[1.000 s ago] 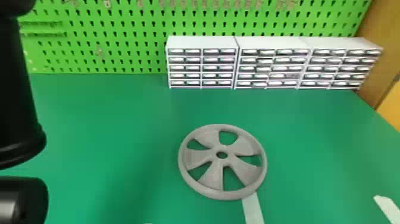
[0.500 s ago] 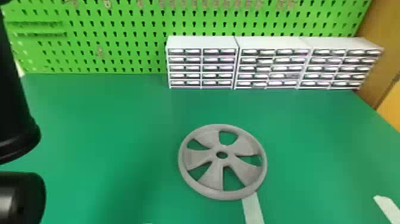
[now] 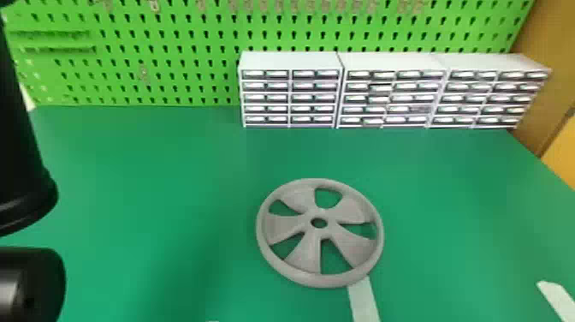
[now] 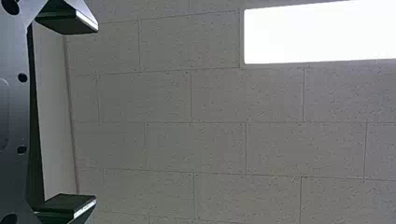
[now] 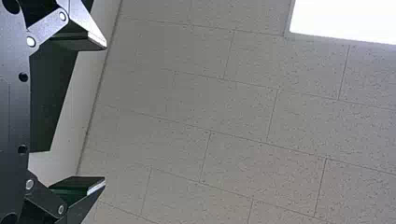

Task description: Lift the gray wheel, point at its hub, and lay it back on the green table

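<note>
Nearest us, at the head view's left edge: two rounded black parts of the left arm, one above the other over the near left of the work area. In its own wrist view we find the left gripper with its two flat fingers spread well apart, the ceiling behind the gap. The right gripper, in its wrist view, likewise has its fingers parted wide, tiles beyond.

On the near part of the green table we note a white strip running from the near edge of the view to the wheel's rim, and a second pale strip well off to the right.

Just beyond, a little right of the middle, lies our gray wheel, flat on the table, broad spokes fanning from its hub, a round hole at the center. Its near rim meets the first strip.

Toward the back we record three white drawer units standing side by side on the table. Behind them rises a green pegboard, with a brown panel at the far right. Overhead, in both wrist views, a bright light panel sits among the tiles.
</note>
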You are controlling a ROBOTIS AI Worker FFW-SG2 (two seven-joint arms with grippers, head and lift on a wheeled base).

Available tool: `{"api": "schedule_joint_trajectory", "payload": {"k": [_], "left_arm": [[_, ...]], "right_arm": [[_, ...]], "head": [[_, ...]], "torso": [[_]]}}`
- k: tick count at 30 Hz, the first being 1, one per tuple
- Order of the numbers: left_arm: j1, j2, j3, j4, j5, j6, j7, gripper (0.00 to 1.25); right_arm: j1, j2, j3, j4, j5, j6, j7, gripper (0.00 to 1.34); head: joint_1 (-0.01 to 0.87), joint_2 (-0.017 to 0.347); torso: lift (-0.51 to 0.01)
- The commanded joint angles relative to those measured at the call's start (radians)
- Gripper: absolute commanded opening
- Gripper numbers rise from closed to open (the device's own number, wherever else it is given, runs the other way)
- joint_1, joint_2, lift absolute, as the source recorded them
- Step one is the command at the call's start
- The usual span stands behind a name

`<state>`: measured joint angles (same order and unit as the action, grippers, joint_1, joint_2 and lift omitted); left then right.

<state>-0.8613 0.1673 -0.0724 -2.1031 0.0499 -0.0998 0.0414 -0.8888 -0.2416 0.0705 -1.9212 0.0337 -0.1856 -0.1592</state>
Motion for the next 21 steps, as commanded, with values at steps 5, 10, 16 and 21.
{"api": "schedule_joint_trajectory", "payload": {"k": [5, 10, 16, 21], "left_arm": [[0.004, 0.001, 0.002, 0.0, -0.002, -0.011, 0.008, 1.23], [0.001, 0.001, 0.002, 0.0, -0.008, -0.014, 0.011, 1.23], [0.001, 0.001, 0.002, 0.0, -0.01, -0.014, 0.011, 1.23], [0.004, 0.001, -0.003, 0.0, -0.018, -0.014, 0.012, 1.23]], "right_arm": [[-0.005, 0.001, 0.005, 0.001, 0.006, -0.002, -0.002, 1.06], [-0.005, 0.001, 0.006, 0.001, 0.009, -0.002, -0.006, 1.06], [-0.005, 0.001, 0.008, 0.002, 0.012, -0.002, -0.01, 1.06], [-0.002, 0.001, 0.008, 0.005, 0.017, 0.0, -0.016, 1.06]], "head": [[0.692, 0.048], [0.692, 0.048], [0.692, 0.048], [0.692, 0.048]], "torso": [[-0.093], [-0.093], [-0.093], [-0.093]]}}
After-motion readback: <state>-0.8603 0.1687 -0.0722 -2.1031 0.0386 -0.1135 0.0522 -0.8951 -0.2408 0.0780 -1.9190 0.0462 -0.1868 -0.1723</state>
